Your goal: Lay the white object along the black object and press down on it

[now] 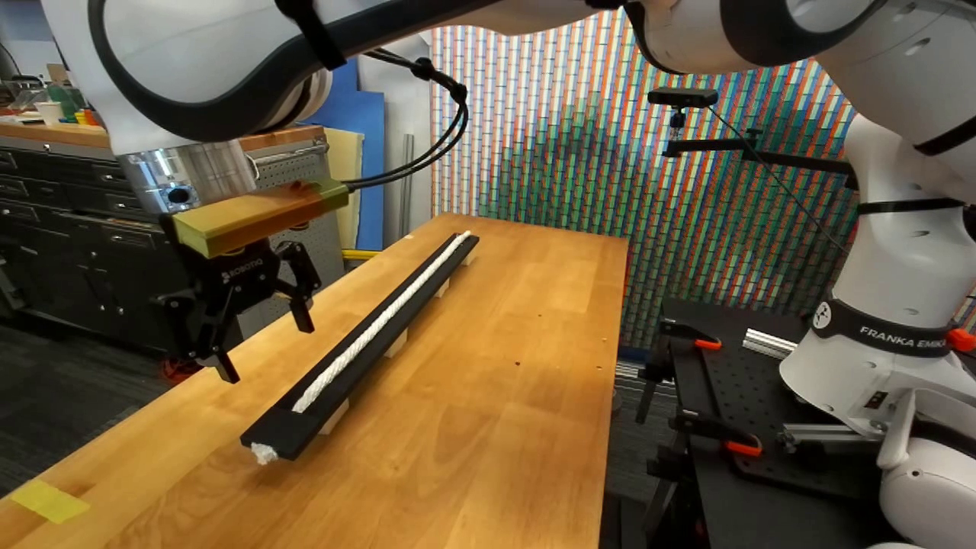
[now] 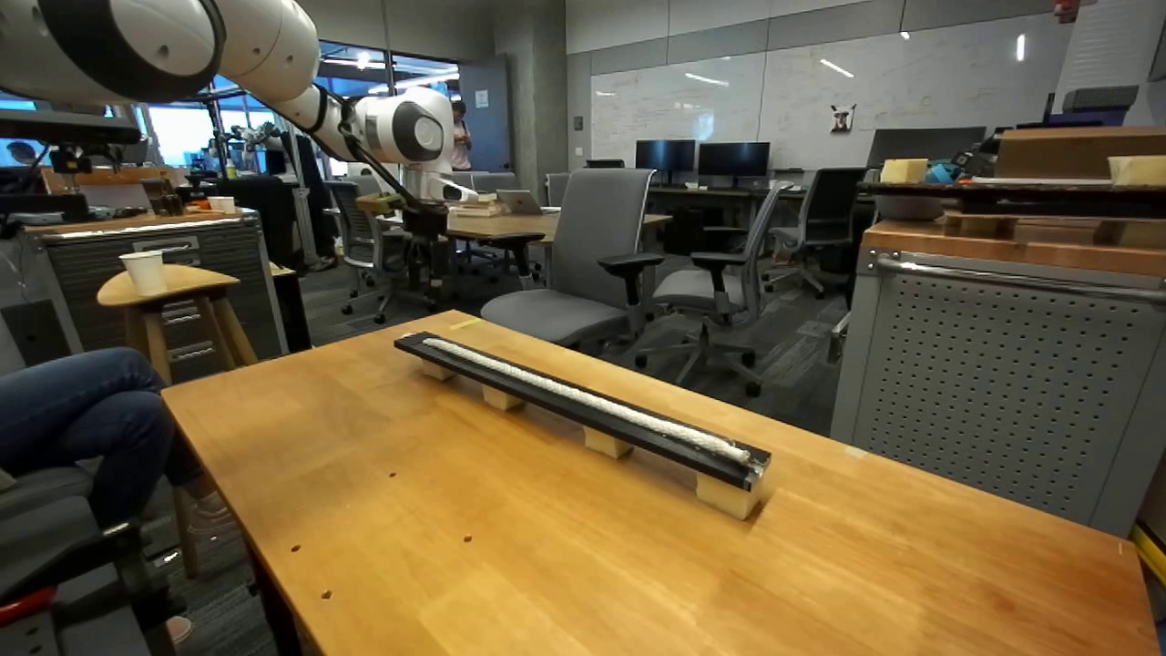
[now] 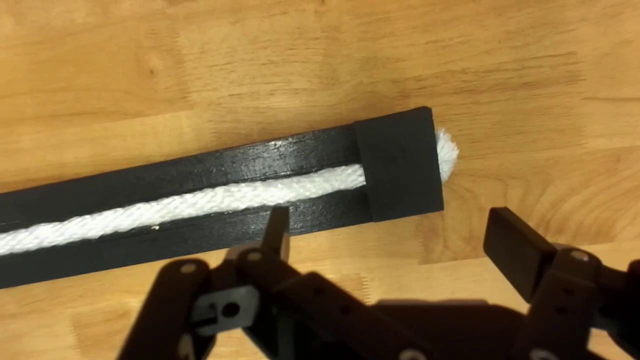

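the arm (image 1: 200,65) arches over, gripper (image 1: 267,348) pointing down near the black rail (image 1: 364,356), jaws spread wide

An exterior view is peering lengthwise down the table (image 1: 518,427), with the arm (image 1: 206,53) looming super close up top. An exterior view is also looking across the table at an angle, facing the chairs (image 2: 597,237) and whiteboard (image 2: 674,105). Both exterior views are sharing the table, arm, rail (image 1: 375,347) and rope (image 1: 366,339). Wrist view's hovering way closer, staring straight down at one rail end.
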`<state>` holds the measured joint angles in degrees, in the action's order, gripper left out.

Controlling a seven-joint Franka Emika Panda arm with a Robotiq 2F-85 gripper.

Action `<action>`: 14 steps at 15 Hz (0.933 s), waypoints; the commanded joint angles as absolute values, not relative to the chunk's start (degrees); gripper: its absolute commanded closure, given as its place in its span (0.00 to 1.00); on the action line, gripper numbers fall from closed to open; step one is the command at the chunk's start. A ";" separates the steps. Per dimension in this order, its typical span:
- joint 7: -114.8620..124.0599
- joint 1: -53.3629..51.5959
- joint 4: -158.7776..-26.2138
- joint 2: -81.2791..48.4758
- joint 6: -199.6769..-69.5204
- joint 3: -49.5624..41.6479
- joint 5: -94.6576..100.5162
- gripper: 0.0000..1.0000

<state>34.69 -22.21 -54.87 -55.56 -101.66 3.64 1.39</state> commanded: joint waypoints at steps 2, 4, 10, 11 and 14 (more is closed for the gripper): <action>36.50 -22.39 -56.79 -53.82 -102.11 2.68 1.89 0.00; 37.23 -22.42 -57.70 -53.04 -101.97 2.27 1.94 0.00; 38.57 -22.04 -58.84 -52.08 -101.43 1.69 1.45 0.00; 38.87 -22.07 -59.09 -51.98 -101.26 1.59 1.50 0.00; 39.09 -21.98 -60.26 -51.59 -101.65 1.52 1.41 0.00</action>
